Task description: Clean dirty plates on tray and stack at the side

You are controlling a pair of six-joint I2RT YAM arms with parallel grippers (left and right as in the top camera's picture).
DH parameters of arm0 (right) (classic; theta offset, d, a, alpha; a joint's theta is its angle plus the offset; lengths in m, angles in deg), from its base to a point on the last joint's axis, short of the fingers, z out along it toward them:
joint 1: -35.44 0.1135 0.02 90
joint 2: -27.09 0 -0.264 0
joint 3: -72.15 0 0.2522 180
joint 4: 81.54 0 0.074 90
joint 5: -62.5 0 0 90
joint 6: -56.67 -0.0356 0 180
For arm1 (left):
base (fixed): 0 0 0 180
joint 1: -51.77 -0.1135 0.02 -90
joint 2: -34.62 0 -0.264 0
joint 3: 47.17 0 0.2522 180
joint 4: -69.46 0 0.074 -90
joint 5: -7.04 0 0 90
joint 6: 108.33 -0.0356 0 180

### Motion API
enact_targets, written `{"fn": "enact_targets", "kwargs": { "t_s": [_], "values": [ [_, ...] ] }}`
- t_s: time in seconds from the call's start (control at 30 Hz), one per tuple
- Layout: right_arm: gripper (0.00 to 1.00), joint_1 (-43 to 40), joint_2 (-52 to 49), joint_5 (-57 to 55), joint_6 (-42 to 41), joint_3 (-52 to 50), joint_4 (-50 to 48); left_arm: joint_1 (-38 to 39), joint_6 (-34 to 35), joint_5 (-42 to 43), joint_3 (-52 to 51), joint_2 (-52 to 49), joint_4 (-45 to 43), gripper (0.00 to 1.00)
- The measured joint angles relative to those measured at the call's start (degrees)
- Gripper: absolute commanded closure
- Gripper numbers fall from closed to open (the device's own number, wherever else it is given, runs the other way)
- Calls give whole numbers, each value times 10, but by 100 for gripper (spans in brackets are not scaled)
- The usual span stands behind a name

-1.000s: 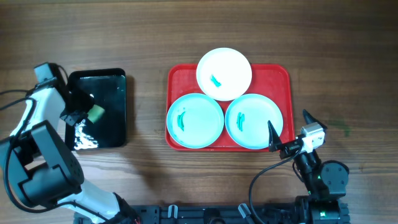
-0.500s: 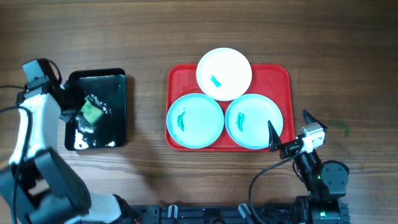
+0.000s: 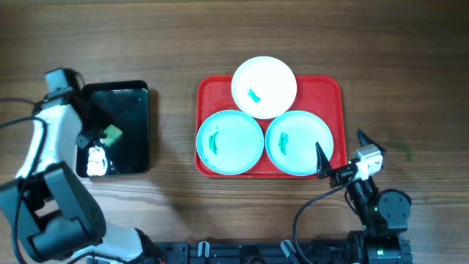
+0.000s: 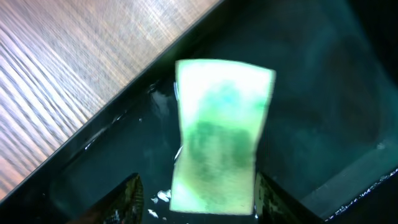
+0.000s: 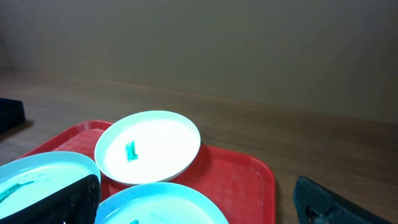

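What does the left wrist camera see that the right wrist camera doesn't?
Only the left wrist view shows the green sponge, with the wet black tray behind it. Only the right wrist view shows the white plate, the two pale blue plates and the red tray. Both show the wooden table and dark gripper fingers at the bottom edge.
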Motion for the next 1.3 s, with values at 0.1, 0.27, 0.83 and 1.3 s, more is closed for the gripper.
{"fn": "enact_targets", "kwargs": {
  "t_s": [0.1,0.27,0.83,1.3],
  "values": [
    [0,0,0,0,0,0,0,-45,-9,62,0,-24,3,50],
    [0,0,0,0,0,0,0,-55,-14,101,0,-65,-19,59],
    [0,0,0,0,0,0,0,-26,-39,48,1,37,-33,96],
    [0,0,0,0,0,0,0,186,-67,-347,1,-89,-45,96]
  ]
}}
